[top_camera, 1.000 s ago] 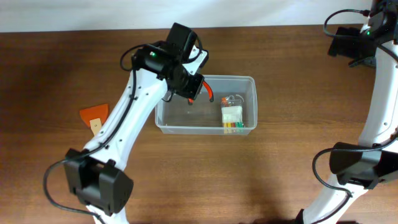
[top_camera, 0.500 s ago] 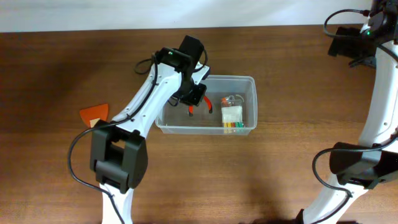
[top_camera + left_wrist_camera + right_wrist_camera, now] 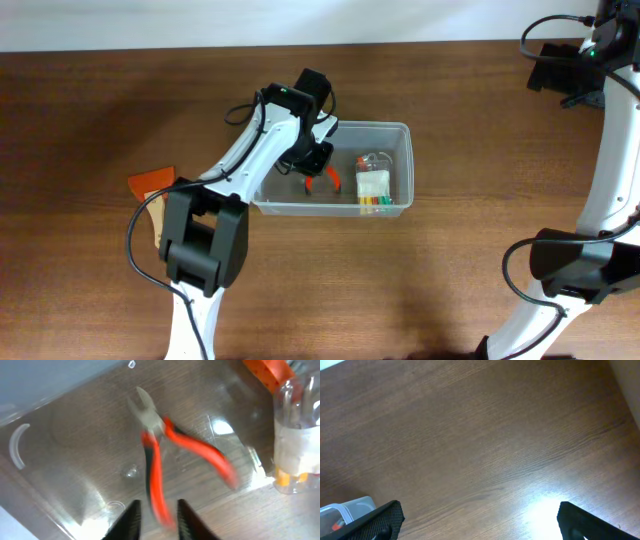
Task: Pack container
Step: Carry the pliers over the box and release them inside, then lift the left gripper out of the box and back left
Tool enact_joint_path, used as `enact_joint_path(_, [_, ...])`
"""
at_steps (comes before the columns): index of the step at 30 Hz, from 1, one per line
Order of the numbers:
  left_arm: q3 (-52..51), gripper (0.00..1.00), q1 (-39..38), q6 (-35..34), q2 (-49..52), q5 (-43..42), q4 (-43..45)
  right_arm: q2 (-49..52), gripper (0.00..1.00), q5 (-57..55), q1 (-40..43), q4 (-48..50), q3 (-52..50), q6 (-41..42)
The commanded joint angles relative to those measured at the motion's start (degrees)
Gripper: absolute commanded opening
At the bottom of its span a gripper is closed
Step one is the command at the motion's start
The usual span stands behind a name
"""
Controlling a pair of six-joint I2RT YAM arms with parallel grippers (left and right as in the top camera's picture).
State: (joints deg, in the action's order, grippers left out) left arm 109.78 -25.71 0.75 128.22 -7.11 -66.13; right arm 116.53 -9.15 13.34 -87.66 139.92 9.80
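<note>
The container [image 3: 400, 127] is a large clear bin at the table's middle. Red-handled pliers [image 3: 322, 181] are inside it at its left half, blurred in the left wrist view [image 3: 160, 460], jaws pointing away from the camera. My left gripper [image 3: 312, 160] hovers just above them inside the bin, open; one red handle shows in the gap between the fingertips [image 3: 157, 522] but below them, not pinched. My right gripper [image 3: 560, 75] is open wide and empty at the far right back [image 3: 482, 525].
A small clear packet of coloured items [image 3: 373, 187] lies in the bin's right half and shows in the left wrist view [image 3: 295, 455]. An orange flat piece [image 3: 152, 185] lies on the table left of the bin. A bin corner [image 3: 350, 507] shows in the right wrist view.
My left gripper moved down into the bin. The pliers went from held at the gripper to loose inside the bin. The right arm has not moved.
</note>
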Motion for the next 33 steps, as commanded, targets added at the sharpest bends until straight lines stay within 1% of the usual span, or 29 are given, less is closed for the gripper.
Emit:
enact_joint_path(1, [0.7, 0.36, -0.2, 0.2, 1.8, -0.4, 0.1, -1.0, 0.99, -0.1, -0.2, 0.0, 0.2, -0.5])
enact_joint_path(4, [0.7, 0.39, -0.1, 0.2, 2.0, -0.4, 0.2, -1.0, 0.99, -0.1, -0.2, 0.0, 0.2, -0.5])
enact_joint_path(9, [2.2, 0.39, 0.0, 0.1, 1.9, -0.4, -0.8, -1.0, 0.99, -0.1, -0.2, 0.0, 0.2, -0.5])
enact_joint_path(12, [6.4, 0.39, 0.8, 0.1, 1.9, -0.4, -3.7, -1.0, 0.99, -0.1, -0.2, 0.0, 0.2, -0.5])
enact_joint_path(14, [11.0, 0.40, 1.7, 0.1, 1.9, -0.4, -7.1, -1.0, 0.99, -0.1, -0.2, 0.0, 0.2, -0.5])
enact_joint_path(17, [19.0, 0.51, 3.9, 0.0, 1.9, 0.0, -13.0, -1.0, 0.99, -0.1, -0.2, 0.0, 0.2, -0.5])
enact_joint_path(18, [21.9, 0.52, 4.8, -0.3, 1.9, 0.9, -15.0, -1.0, 0.99, -0.1, -0.2, 0.0, 0.2, -0.5])
enact_joint_path(19, [24.3, 0.52, 5.7, -1.2, 1.9, 2.4, -16.8, -1.0, 0.99, -0.1, -0.2, 0.0, 0.2, -0.5])
enact_joint_path(20, [27.6, 0.55, 7.2, -2.7, 1.9, 5.0, -19.0, -1.0, 0.99, -0.1, -0.2, 0.0, 0.2, -0.5])
enact_joint_path(22, [31.1, 0.63, 9.6, -3.7, 1.9, 8.9, -21.7, -1.0, 0.99, -0.1, -0.2, 0.0, 0.2, -0.5])
enact_joint_path(24, [32.9, 0.70, 12.0, -4.6, 1.9, 12.1, -23.6, -1.0, 0.98, -0.1, -0.2, 0.0, 0.2, -0.5])
enact_joint_path(26, [33.3, 0.75, 14.6, -4.7, 1.9, 12.6, -25.1, -1.0, 0.99, -0.1, -0.2, 0.0, 0.2, -0.5])
enact_joint_path(30, [33.0, 0.79, 19.0, -8.1, 1.9, 14.3, -26.5, -1.0, 0.99, -0.1, -0.2, 0.0, 0.2, -0.5])
enact_joint_path(33, [33.0, 0.79, 21.5, -8.3, 1.9, 14.7, -26.5, -1.0, 0.99, -0.1, -0.2, 0.0, 0.2, -0.5])
